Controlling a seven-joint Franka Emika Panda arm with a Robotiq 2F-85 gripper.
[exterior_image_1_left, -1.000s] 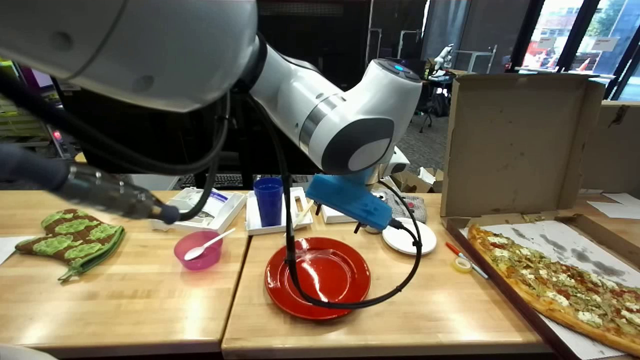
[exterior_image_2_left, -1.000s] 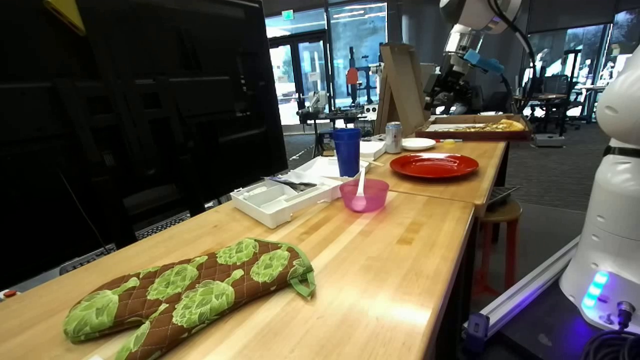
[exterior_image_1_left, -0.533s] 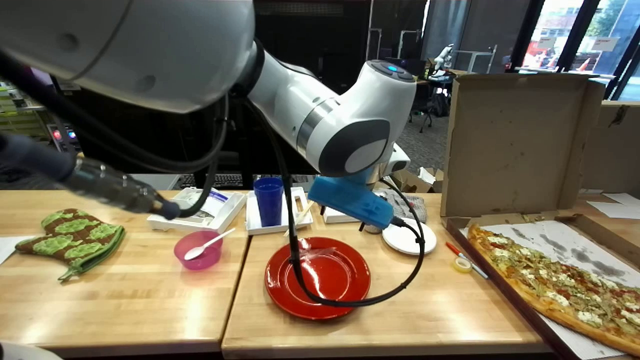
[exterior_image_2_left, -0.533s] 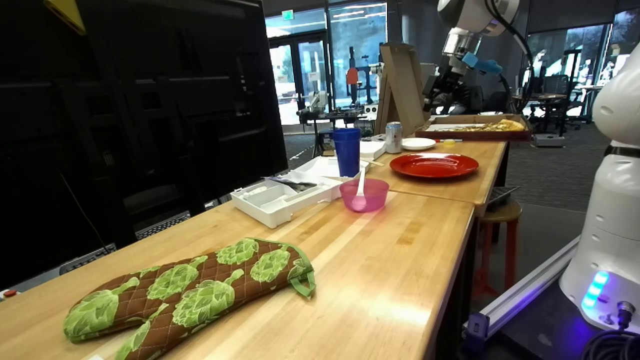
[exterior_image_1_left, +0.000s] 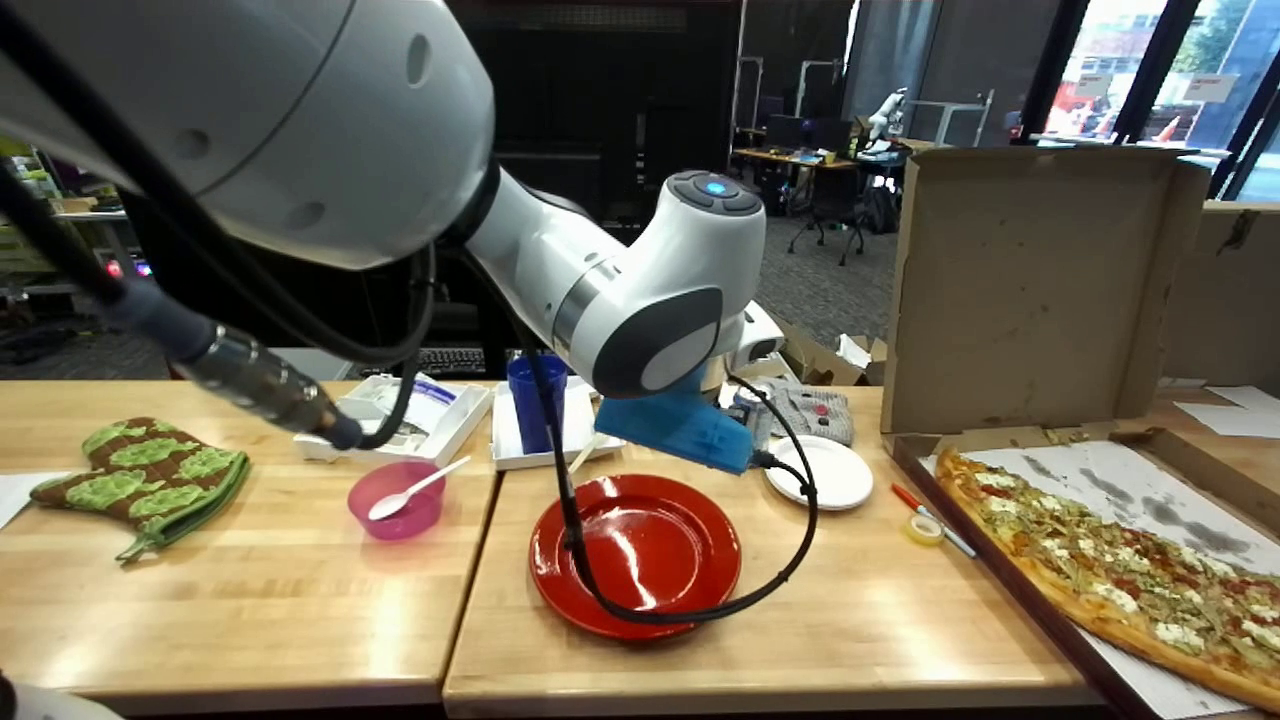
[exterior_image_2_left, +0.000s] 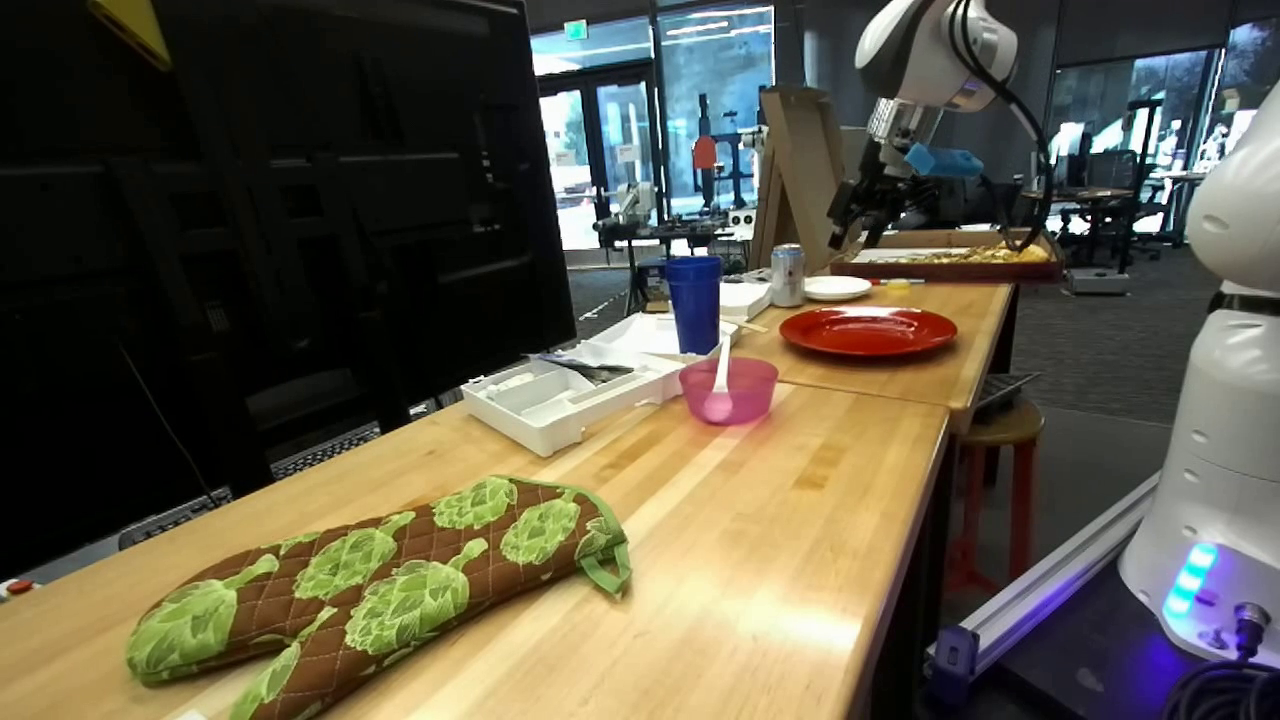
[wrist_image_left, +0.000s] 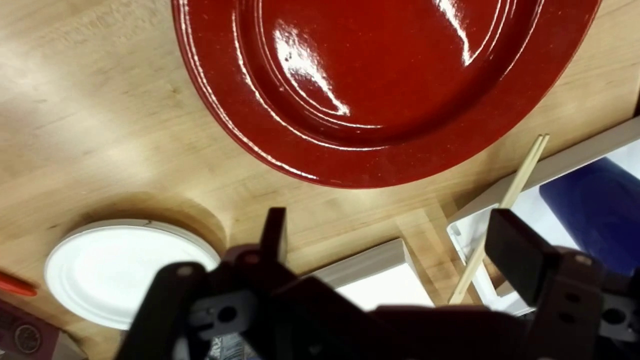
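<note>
Gripper (wrist_image_left: 389, 220), black and two-fingered, hangs jaws apart; on my wrist view I see the glossy round red plate (wrist_image_left: 390, 75) and slim wooden chopsticks (wrist_image_left: 515, 190) nearby.

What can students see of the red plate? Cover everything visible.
The red plate is round and glossy, perhaps glazed ceramic, with a broad rim and concentric ridges around a shallow middle. It lies flat, face up, on the wooden table, catching bright reflections. Only the table visibly touches it; the open gripper hangs apart.
</note>
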